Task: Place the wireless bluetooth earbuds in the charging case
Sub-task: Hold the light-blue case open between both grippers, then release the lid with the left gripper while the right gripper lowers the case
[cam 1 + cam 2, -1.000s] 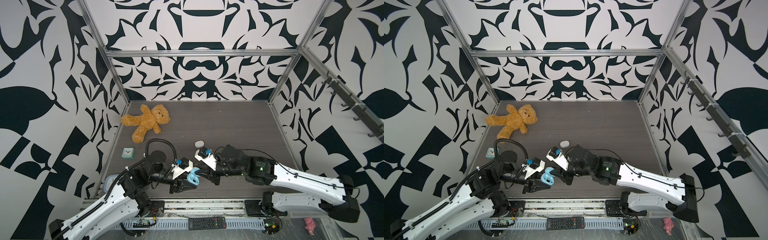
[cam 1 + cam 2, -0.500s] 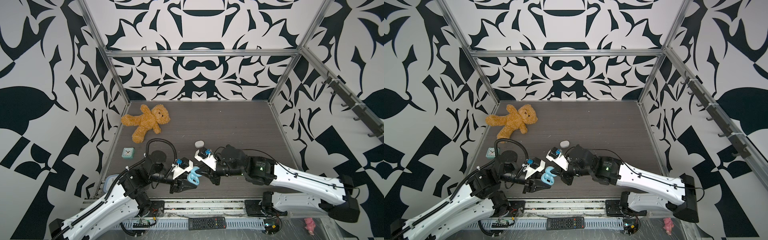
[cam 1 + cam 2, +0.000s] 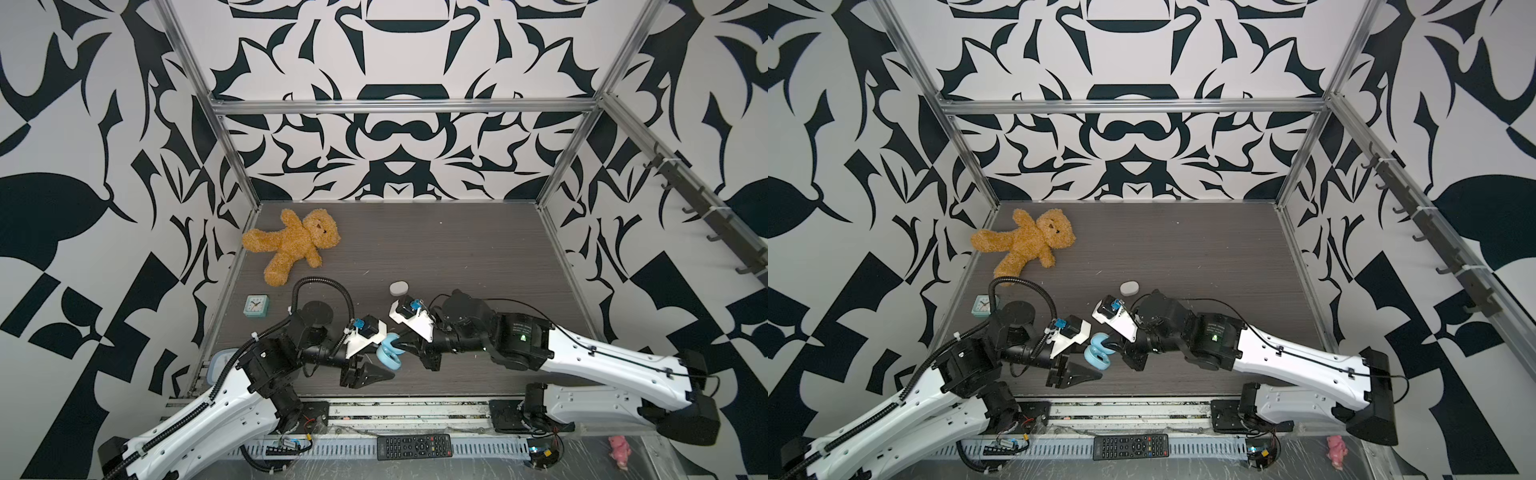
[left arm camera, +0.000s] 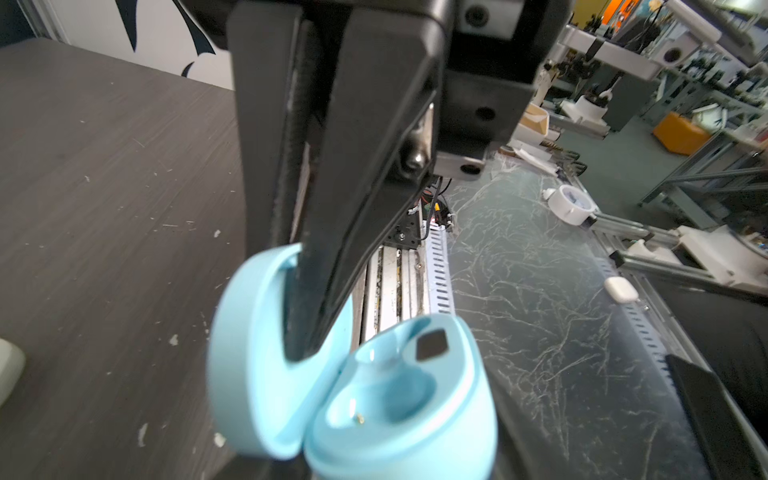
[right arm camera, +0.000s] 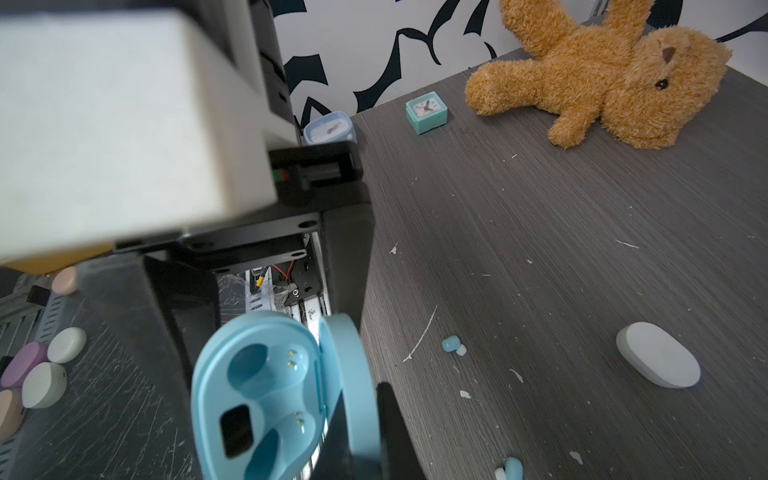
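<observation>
Case [image 5: 257,395], open: right claw [image 3: 400,338], from 3 o'clock, clamps lid [image 5: 345,374], hold it level; left claw [image 3: 384,360], 9 o'clock, jaws parted, should fetch bud [image 5: 451,344] gently.

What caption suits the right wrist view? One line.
Open, empty blue charging case, lid pinched by the right gripper; two blue earbuds lie loose on the table.
</observation>
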